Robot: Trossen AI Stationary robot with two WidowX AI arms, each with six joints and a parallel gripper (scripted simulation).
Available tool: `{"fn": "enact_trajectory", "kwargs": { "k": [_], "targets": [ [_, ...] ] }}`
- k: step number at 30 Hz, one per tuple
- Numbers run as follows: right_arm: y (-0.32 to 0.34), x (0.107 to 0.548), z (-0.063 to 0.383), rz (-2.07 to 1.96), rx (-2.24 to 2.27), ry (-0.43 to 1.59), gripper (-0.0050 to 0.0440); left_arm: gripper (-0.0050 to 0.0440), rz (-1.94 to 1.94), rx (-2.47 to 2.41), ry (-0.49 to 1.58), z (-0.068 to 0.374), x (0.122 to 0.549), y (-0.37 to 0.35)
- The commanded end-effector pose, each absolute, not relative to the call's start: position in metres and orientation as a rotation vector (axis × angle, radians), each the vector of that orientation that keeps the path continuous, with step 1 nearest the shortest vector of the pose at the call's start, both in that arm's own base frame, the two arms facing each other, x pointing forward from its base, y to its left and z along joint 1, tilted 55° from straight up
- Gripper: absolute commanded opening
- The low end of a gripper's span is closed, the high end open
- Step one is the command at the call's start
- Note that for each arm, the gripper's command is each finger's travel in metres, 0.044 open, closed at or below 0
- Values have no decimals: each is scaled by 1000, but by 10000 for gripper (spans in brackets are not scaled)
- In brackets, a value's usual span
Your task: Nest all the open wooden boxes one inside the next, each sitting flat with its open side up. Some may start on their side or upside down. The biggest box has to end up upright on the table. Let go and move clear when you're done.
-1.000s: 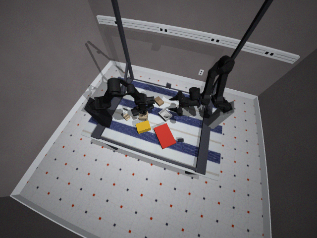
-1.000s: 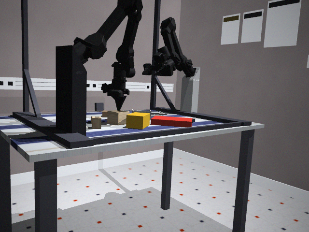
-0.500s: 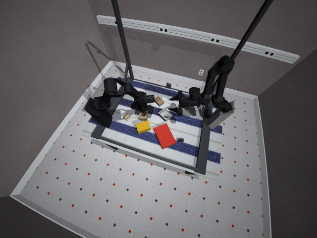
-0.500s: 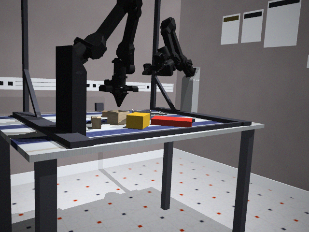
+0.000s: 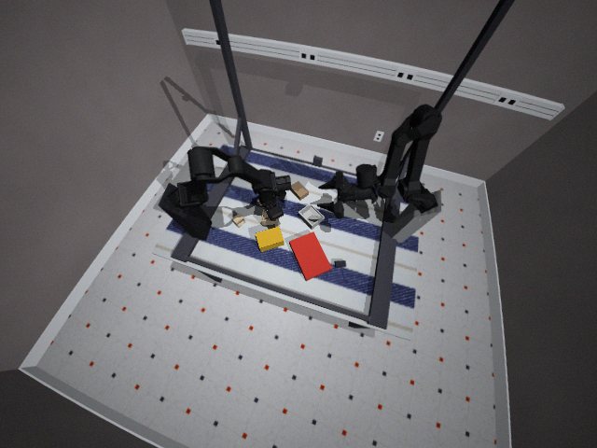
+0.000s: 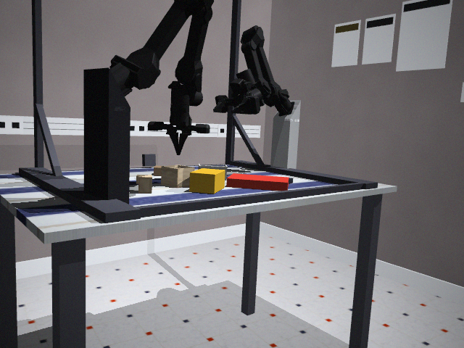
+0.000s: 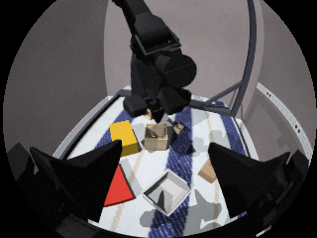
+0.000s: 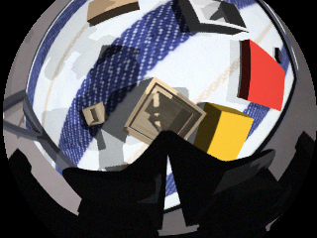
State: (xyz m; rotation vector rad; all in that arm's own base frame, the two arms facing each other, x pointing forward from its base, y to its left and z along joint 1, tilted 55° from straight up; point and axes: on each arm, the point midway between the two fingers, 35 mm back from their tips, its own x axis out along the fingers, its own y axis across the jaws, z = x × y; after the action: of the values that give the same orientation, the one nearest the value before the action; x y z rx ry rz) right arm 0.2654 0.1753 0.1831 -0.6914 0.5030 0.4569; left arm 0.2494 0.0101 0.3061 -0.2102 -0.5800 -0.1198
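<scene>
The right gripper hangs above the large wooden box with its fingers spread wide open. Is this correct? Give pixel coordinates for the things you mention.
Not quite: the right gripper [image 5: 273, 203] [image 6: 178, 152] [image 7: 157, 123] [image 8: 165, 135] does hang above the large wooden box [image 5: 270, 222] [image 6: 172, 177] [image 7: 156, 144] [image 8: 141, 110], but its fingers are shut, as the exterior view shows.

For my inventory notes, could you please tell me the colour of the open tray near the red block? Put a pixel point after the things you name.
Light grey [image 5: 305, 221] [image 7: 158, 204]; the left wrist view shows it best.

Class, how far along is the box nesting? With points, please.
Done: the big wooden box [image 5: 270, 221] [image 6: 175, 176] [image 7: 156, 143] [image 8: 139, 116] stands open side up, apparently with another inside.

In hand: nothing; right gripper [image 6: 178, 152] [image 7: 158, 120] [image 8: 168, 134] shut, left gripper [image 5: 320, 196] [image 6: 221, 104] [image 7: 165, 146] open.

Left: at least the small wooden box [image 5: 238, 220] [image 6: 144, 184] lying outside.
</scene>
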Motion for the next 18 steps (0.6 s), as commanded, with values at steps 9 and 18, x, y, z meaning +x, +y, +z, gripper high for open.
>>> {"fn": "enact_trajectory", "kwargs": {
  "k": [9, 18],
  "targets": [
    [172, 255, 201, 302, -178, 567, -50, 400, -123, -208, -606, 314, 245, 10],
    [168, 246, 206, 143, 335, 629, -50, 400, -123, -208, -606, 314, 245, 10]
  ]
}}
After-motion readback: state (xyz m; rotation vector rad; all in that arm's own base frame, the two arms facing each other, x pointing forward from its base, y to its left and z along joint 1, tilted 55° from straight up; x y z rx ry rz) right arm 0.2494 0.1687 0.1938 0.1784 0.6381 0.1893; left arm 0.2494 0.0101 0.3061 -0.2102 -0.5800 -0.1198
